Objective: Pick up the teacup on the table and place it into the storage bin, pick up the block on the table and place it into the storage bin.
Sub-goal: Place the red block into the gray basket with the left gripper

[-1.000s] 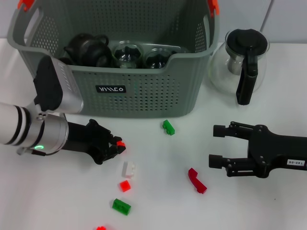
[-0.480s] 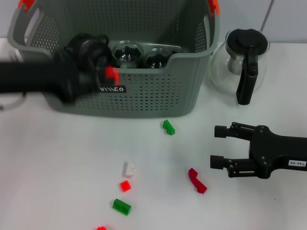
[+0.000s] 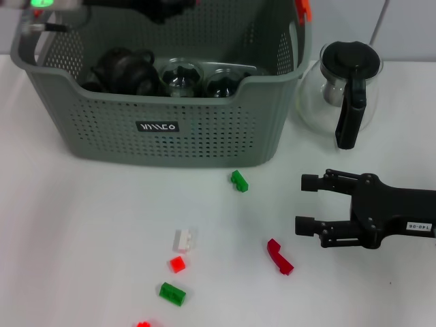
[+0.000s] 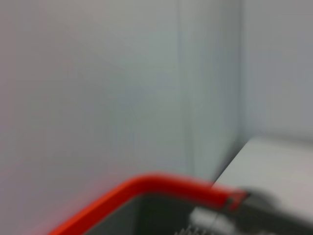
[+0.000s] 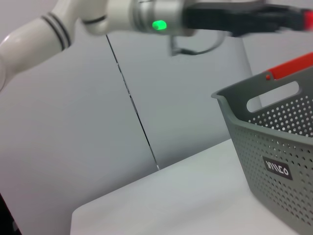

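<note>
The grey-green storage bin (image 3: 170, 126) stands at the back middle; it also shows in the right wrist view (image 5: 274, 147). My left gripper (image 3: 165, 5) is high over the bin's back left part. In the right wrist view the left gripper (image 5: 299, 15) is shut on a small red block (image 5: 308, 19) above the bin. Two glass teacups (image 3: 179, 78) and a black teapot (image 3: 122, 68) lie inside the bin. No teacup shows on the table. My right gripper (image 3: 305, 203) is open and empty, low over the table at the right.
Loose blocks lie on the white table: green (image 3: 238, 180), white (image 3: 182, 240), small red (image 3: 178, 264), green (image 3: 172, 293), dark red (image 3: 280, 257), red at the front edge (image 3: 143, 325). A glass pot with black handle (image 3: 344, 85) stands right of the bin. An orange-red rim clip (image 4: 161, 183) shows at the bottom of the left wrist view.
My left gripper has lifted the red block from the table in front of the bin, up past the bin's front wall to above its back left. The right arm has barely moved.
</note>
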You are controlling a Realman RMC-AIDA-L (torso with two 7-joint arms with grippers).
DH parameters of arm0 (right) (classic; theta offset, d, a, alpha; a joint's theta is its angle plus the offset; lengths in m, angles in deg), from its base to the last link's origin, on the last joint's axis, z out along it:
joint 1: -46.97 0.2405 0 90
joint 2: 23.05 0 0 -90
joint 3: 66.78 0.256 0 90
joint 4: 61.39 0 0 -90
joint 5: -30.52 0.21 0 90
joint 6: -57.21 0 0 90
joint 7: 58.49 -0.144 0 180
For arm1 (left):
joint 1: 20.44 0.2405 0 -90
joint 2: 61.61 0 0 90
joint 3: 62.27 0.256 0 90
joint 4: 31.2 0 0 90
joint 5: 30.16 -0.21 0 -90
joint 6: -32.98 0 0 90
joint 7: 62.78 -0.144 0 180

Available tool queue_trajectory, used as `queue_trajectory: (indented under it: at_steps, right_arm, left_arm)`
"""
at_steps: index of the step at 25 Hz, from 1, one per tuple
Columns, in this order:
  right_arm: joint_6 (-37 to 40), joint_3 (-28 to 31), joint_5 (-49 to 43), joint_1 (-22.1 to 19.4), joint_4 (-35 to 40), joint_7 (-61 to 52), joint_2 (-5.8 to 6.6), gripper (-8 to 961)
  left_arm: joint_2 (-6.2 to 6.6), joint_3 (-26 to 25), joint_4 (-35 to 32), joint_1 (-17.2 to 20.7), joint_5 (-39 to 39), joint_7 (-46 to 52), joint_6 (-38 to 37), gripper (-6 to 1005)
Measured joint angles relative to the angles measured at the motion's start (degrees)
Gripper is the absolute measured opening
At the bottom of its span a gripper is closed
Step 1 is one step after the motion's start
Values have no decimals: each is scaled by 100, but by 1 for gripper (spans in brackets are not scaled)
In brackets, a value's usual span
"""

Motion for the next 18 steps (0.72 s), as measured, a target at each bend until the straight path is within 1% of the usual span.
queue_trajectory:
  at_steps: [1, 3, 5, 7, 10, 13, 18]
  right_arm:
    - [-4, 0, 0, 3, 0, -1, -2, 941]
    - [-19, 0, 0, 2, 0, 5, -7, 941]
    - [-26, 0, 0, -15, 0, 19, -13, 941]
    - [-27, 0, 2, -23, 0, 27, -16, 941]
    - [-28, 0, 6, -26, 0, 33, -17, 941]
    - [-30, 0, 8, -20, 0, 35, -17, 941]
    - [-34, 0, 9, -19, 0, 36, -17, 941]
  left_arm:
    - [-6, 163, -110, -115, -288, 185, 269, 190]
    - [-74, 515, -428, -387, -1071, 668, 846, 191]
    - [-171, 671, -637, -534, -1584, 910, 1194, 192]
    - [-299, 788, -943, -691, -2135, 1059, 1571, 193]
    - [-411, 873, -1398, -932, -2830, 1321, 1994, 194]
    - [-440, 842, -1756, -1105, -3081, 1530, 2171, 195]
    - [-358, 814, -1805, -1177, -3066, 1910, 2018, 196]
